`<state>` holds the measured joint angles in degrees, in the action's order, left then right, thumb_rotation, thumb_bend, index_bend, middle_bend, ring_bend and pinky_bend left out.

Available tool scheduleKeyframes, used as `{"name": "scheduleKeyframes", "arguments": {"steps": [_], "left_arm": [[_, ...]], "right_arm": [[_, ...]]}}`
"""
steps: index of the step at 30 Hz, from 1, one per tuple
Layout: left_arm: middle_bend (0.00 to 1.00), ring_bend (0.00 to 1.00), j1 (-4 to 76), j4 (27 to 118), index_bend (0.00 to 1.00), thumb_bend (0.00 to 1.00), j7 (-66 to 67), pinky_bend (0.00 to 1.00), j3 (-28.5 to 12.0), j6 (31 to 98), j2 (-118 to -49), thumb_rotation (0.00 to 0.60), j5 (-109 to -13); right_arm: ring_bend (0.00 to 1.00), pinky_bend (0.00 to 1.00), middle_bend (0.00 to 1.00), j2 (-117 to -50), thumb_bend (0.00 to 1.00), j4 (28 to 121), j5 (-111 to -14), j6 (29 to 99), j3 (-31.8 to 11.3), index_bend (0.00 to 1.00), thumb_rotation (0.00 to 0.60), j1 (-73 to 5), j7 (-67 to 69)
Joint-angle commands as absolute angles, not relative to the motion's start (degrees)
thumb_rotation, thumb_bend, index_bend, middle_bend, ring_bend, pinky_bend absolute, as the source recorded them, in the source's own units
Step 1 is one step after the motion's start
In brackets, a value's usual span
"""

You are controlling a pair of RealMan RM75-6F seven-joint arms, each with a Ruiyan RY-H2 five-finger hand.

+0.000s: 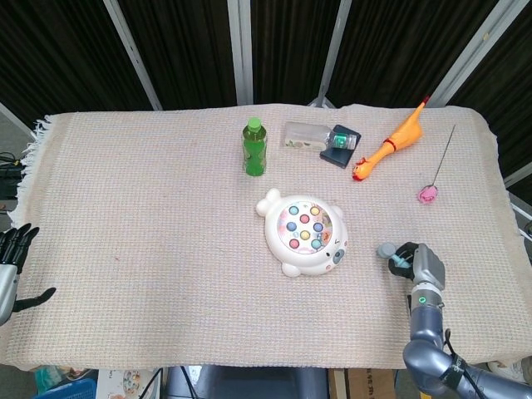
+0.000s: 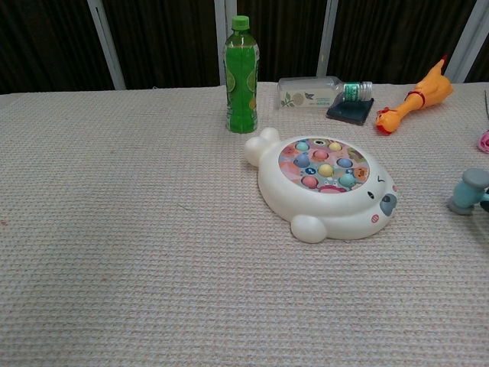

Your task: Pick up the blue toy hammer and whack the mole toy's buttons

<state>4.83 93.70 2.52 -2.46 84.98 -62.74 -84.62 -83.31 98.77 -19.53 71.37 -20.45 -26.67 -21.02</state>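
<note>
The white seal-shaped mole toy (image 1: 303, 232) (image 2: 328, 187) lies mid-table with several coloured buttons on top. To its right, my right hand (image 1: 418, 264) grips the handle of the blue toy hammer (image 1: 391, 253). The hammer's grey-blue head (image 2: 467, 191) sits low at the cloth, apart from the toy. In the chest view only the head shows at the right edge; the hand is out of frame. My left hand (image 1: 10, 270) hangs off the table's left edge with fingers spread and nothing in it.
A green bottle (image 1: 254, 147) (image 2: 241, 75) stands behind the toy. A clear bottle (image 1: 306, 135) lies beside a dark box (image 1: 341, 146). An orange rubber chicken (image 1: 391, 143) and a pink wand toy (image 1: 428, 194) lie at the back right.
</note>
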Motion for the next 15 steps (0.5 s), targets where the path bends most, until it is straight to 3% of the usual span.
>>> {"name": "scheduleKeyframes", "arguments": {"steps": [1,6,15], "left_arm": [[0.0,0.0,4.8,93.7,0.0,0.0,2.6,0.0,-2.5,85.0,-62.8,0.6,-84.6],[0.0,0.0,4.8,93.7,0.0,0.0,2.6,0.0,-2.5,85.0,-62.8,0.6,-84.5],[0.0,0.0,4.8,93.7,0.0,0.0,2.8,0.0,-2.8,85.0,-62.8,0.6,-84.1]], "right_arm": [[0.4,0.49,0.55,-83.2,0.53,98.9,-19.2,71.4,-20.5,0.78,0.6,-26.8,-21.3],[0.37,0.45,0.53,-83.0,0.53,98.9,-18.9,71.7,-20.3,0.75,0.6,-26.9,-21.9],[0.26,0.37,0.43,-82.8,0.54,99.4,-17.7,72.3,-20.1,0.6,0.6,-27.0,-23.1]]}}
